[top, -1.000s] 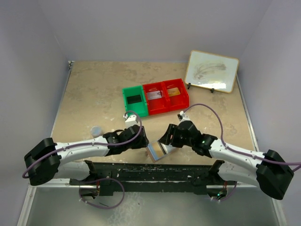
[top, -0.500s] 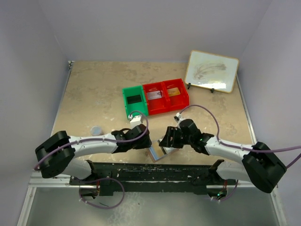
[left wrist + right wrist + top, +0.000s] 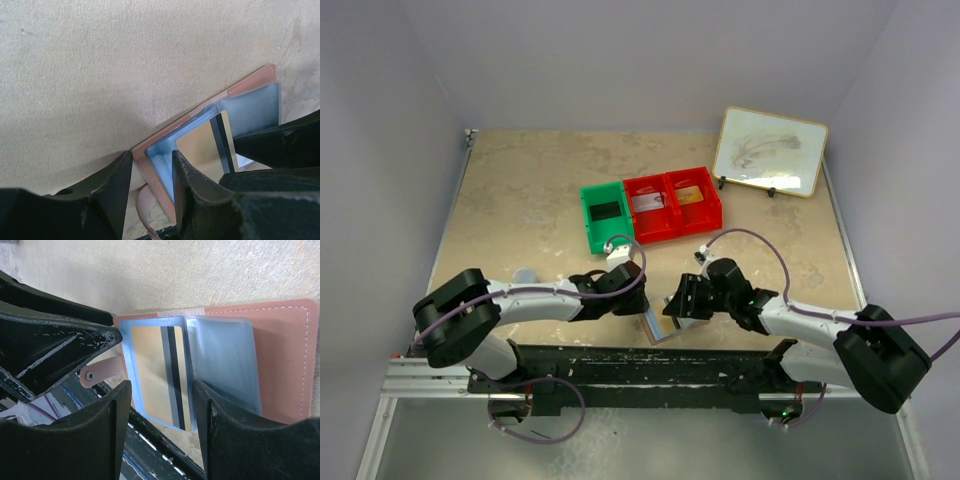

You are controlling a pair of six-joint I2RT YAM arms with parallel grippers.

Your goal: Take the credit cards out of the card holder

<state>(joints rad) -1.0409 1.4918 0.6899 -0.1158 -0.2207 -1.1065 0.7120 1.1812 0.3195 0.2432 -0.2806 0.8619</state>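
Top view: the holder [image 3: 655,328] is nearly buried. The left gripper [image 3: 638,308] and right gripper [image 3: 672,308] crowd over it, and only a sliver shows. Right wrist: its near edge vanishes behind a finger [image 3: 250,440]. Clamped there or not, can't tell.

Card holder [image 3: 285,365] apparently at table [image 3: 150,275] edge

Card holder [image 3: 292,340] matt tan leather-look, stitched edge; sleeves [image 3: 225,360] glossy clear plastic; gold card [image 3: 150,365] shiny; counter [image 3: 100,65] rough, matt.
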